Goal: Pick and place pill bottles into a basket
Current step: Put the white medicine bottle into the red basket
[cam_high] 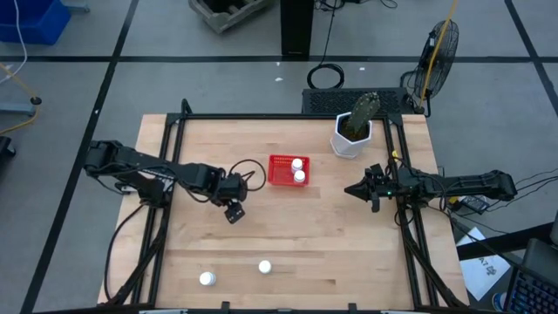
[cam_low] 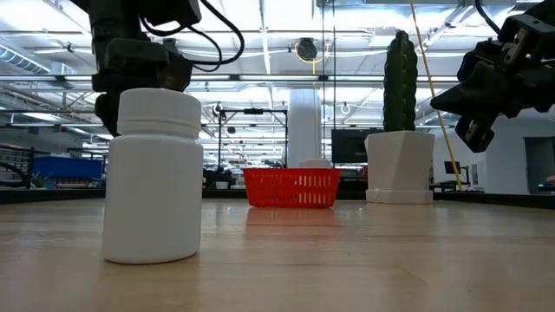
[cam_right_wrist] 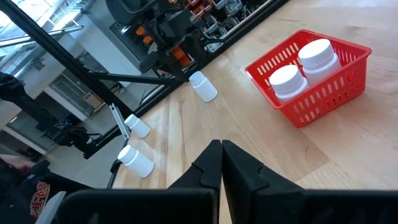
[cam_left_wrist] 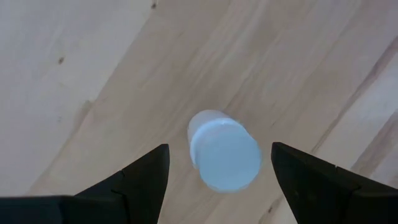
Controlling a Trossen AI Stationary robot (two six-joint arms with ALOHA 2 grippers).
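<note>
Nearest the low camera stands one pill bottle (cam_low: 153,176), upright on the table (cam_high: 323,253) at its front edge; you have a second loose one (cam_high: 265,267) just beside it in the high view. A third bottle (cam_left_wrist: 224,149) sits between the spread fingers of your left gripper (cam_high: 234,210), which hangs over it with jaws wide and nothing held. Two bottles (cam_high: 299,169) already lie in the red basket (cam_high: 281,171), near the cactus planter (cam_high: 351,131). Your right gripper (cam_high: 356,188) waits closed and empty at the table's right side.

Risks, as judged:
- Whether the targeted bottle stands or is tipped cannot be settled from the wrist view; it looks upright. If you close on the cap rim, expect it to squirt out and roll.
- A descent off centre would have one finger knock the bottle over.
- The basket is small and half full; a high release may bounce the bottle off the two inside, or shove the light basket.
</note>
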